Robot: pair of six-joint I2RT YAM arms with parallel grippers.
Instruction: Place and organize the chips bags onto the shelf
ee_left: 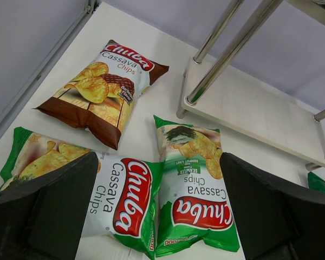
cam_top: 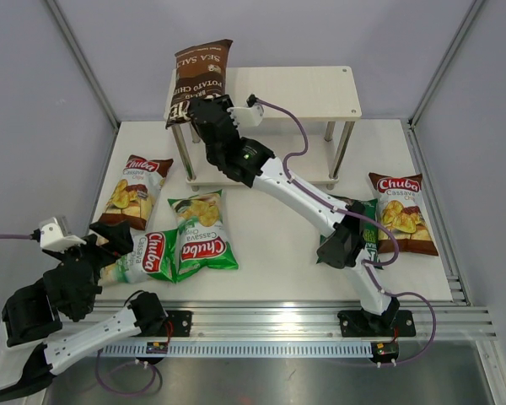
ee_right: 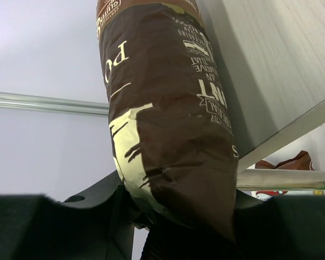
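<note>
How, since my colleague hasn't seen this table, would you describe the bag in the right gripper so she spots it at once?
Start at the two-tier wooden shelf at the table's far edge. At its left end the right gripper holds a Sea Salt potato chips bag flat on the top board. It alone is dark brown; the others lie on the table.

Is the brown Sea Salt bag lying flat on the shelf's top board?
Yes, the brown Sea Salt bag lies there, still held by the right gripper at the left end of the shelf.

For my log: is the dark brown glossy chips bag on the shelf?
Yes: the right gripper holds the dark brown bag flat on the pale shelf.
</note>
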